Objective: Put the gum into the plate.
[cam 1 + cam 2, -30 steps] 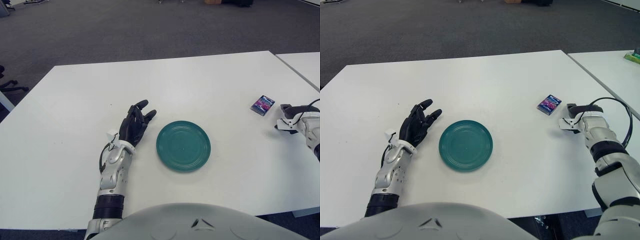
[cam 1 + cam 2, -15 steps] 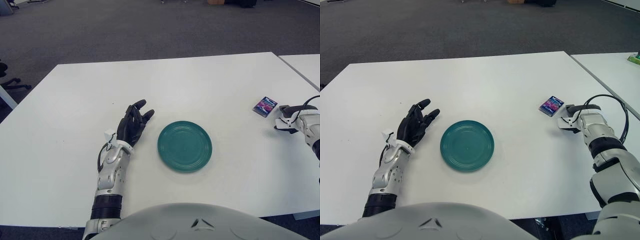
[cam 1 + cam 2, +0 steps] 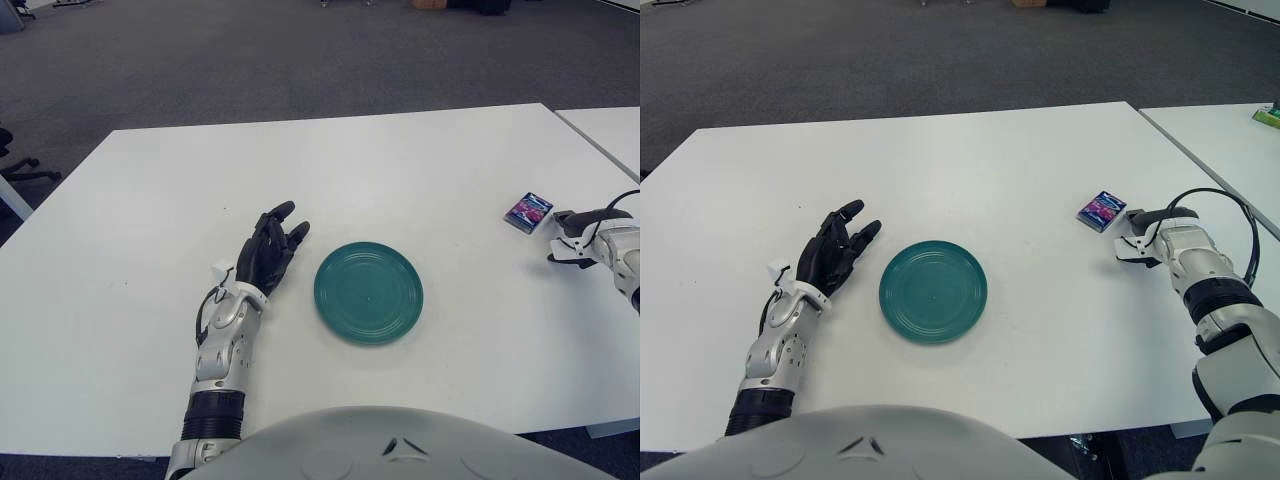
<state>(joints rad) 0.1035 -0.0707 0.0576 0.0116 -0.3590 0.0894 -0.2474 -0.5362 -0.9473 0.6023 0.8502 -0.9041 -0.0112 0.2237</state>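
Left hand (image 3: 837, 248) is seen just left of the plate (image 3: 933, 291), fingers spread, holding nothing.

Right hand (image 3: 1145, 236): fingers spread wide. Gum (image 3: 1101, 211) lies just ahead-left of it, not yet grasped. A short forward reach is advised, the pack pinched across its narrow sides.

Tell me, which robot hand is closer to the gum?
Right. The right robot hand is just beside the gum; the left robot hand is far away, past the plate.
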